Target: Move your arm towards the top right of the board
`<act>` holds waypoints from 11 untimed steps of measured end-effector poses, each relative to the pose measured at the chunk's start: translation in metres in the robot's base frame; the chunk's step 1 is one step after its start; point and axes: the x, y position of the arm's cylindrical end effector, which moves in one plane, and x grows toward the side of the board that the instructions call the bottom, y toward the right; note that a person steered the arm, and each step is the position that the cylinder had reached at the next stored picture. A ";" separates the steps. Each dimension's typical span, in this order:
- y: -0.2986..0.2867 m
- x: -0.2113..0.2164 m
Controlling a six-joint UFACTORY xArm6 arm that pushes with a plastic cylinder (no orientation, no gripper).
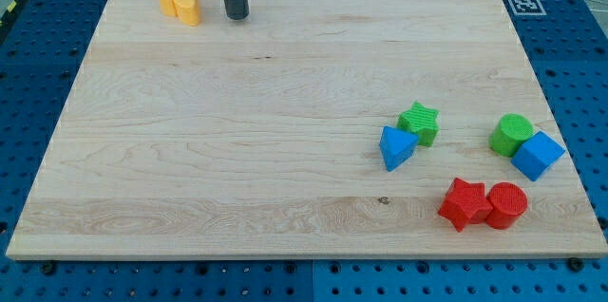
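Observation:
My tip (237, 15) rests on the wooden board (285, 122) near the view's top left, just right of an orange-yellow block cluster (180, 4). The other blocks lie far off at the view's lower right: a green star (419, 122) touching a blue triangle (396, 147), a green cylinder (511, 134) touching a blue cube (539, 155), and a red star (464, 202) touching a red cylinder (506, 205). The rod comes down from the view's top edge.
A black-and-white marker tag (524, 4) sits at the board's top right corner. The board lies on a blue perforated table (589, 74).

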 end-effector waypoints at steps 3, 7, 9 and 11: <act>0.073 0.000; 0.302 0.022; 0.314 0.022; 0.323 0.022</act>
